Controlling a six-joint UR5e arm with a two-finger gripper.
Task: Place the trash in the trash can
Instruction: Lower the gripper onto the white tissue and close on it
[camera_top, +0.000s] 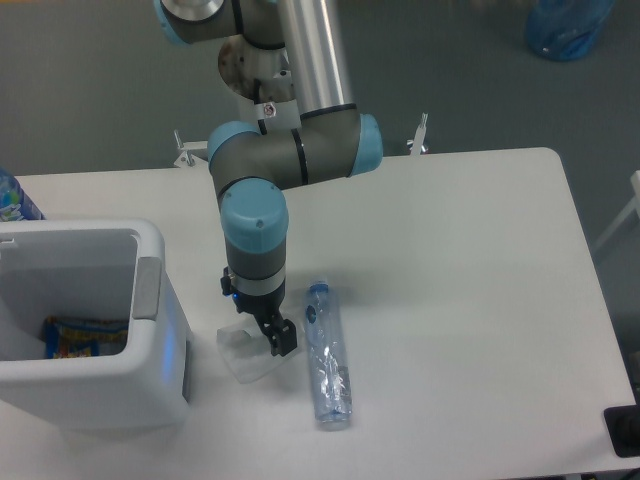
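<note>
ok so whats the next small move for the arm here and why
Probably lower a little and close on the crumpled white wrapper. The gripper sits right over it, just right of the trash can, while the crushed clear bottle lies untouched to its right. The fingers are open and do not grip the wrapper yet.

No text, label or number is legible on anything here.
</note>
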